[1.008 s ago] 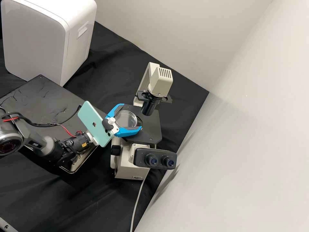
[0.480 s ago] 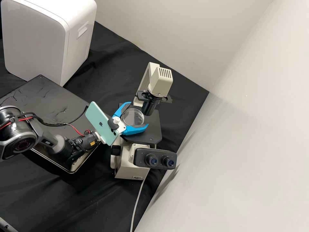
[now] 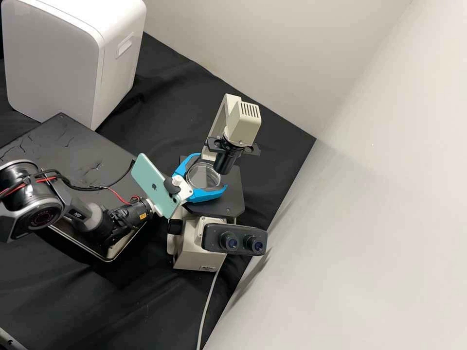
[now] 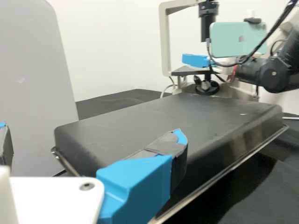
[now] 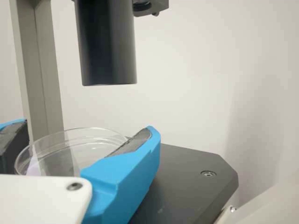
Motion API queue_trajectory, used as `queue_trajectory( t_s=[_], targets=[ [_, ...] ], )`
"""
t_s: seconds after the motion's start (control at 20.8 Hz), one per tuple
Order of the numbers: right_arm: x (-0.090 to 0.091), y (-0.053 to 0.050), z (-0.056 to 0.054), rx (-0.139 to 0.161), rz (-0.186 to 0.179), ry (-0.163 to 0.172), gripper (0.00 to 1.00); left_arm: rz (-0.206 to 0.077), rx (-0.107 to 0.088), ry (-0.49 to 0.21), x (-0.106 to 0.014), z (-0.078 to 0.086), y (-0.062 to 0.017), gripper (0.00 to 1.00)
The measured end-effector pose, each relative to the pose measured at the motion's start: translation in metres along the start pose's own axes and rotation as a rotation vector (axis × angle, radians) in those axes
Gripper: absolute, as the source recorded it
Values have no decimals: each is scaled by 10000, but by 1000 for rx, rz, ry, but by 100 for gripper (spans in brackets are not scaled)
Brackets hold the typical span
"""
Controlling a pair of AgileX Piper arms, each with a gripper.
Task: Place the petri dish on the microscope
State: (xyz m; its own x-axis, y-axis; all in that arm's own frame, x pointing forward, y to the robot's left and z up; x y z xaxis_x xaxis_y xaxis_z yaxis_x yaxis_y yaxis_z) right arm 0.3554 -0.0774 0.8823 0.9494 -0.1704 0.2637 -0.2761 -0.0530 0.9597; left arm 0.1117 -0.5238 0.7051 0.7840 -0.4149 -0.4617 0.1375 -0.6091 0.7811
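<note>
Clear petri dish (image 3: 202,176) was gripped between right gripper (image 3: 210,171) jaws, microscope stage (image 3: 228,199) beneath them. Left gripper (image 4: 91,135) jaws were spread apart.

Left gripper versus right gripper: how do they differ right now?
The right gripper is shut on the petri dish, over the microscope stage; the left gripper is open and empty. The right sits by the black lens tube, the left at the edge of the black tray. Both have blue fingers.

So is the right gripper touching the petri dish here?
Touching. In the right wrist view the petri dish sits against the inner pad of the right gripper; the high view shows both fingers hugging it.
</note>
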Motion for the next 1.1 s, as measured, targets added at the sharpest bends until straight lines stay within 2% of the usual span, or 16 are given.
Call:
queue_trajectory(
  t_s=[0.53,0.58,0.77,0.91,1.1],
  targets=[
    [1,14,22,-9,6,-1,0,7,13,-3,14,-27,12,100],
    [1,14,22,-9,6,-1,100,7,14,-3,14,-26,12,100],
    [1,13,23,-17,5,-2,100,7,15,-7,14,-23,12,100],
    [1,10,26,-36,2,-6,100,7,15,-7,14,-23,12,100],
    [1,10,26,-38,2,-6,100,7,15,-7,14,-23,12,100]
  ],
)
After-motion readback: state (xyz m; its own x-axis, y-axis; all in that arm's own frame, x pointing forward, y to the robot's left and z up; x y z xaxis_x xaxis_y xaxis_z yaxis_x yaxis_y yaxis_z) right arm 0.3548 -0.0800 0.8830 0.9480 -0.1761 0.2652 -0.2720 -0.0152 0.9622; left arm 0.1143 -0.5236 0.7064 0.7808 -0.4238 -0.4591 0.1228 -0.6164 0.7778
